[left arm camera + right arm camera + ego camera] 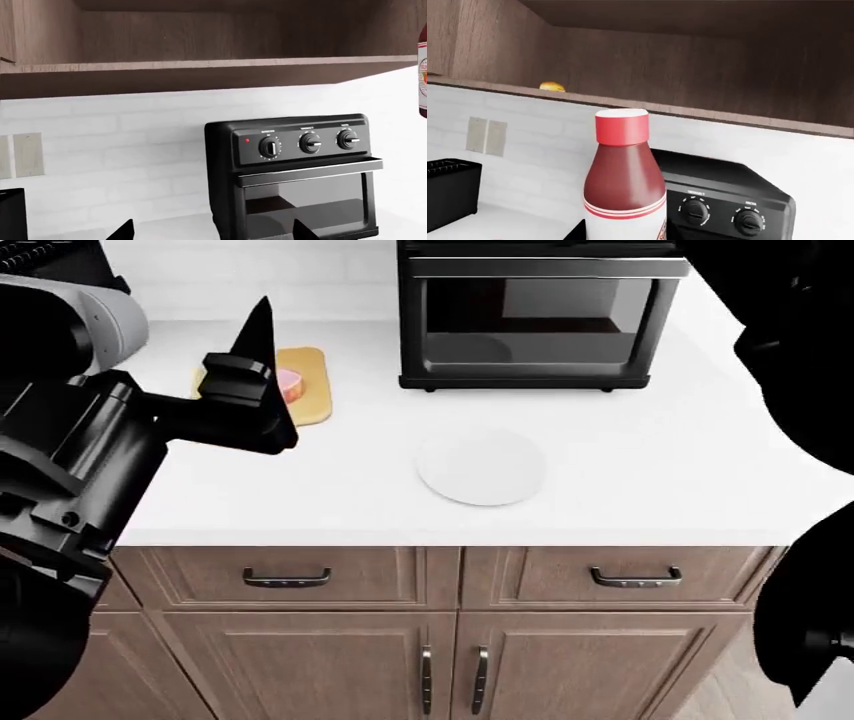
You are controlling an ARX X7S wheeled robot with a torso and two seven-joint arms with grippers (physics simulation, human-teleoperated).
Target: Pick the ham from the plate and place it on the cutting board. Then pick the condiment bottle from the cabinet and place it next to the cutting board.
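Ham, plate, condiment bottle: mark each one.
ham [288,383], head view, on its pink face beside the left arm.
plate [482,467], head view, on its bare white middle.
condiment bottle [625,185], right wrist view, on its dark red shoulder.

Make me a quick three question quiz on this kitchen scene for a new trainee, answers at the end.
1. True or false: the ham still lies on the plate.
2. What colour is the condiment bottle cap?
3. The toaster oven front has: A) two knobs B) three knobs C) none.

Key: 1 false, it sits on the cutting board and the plate is bare. 2 red. 3 B.
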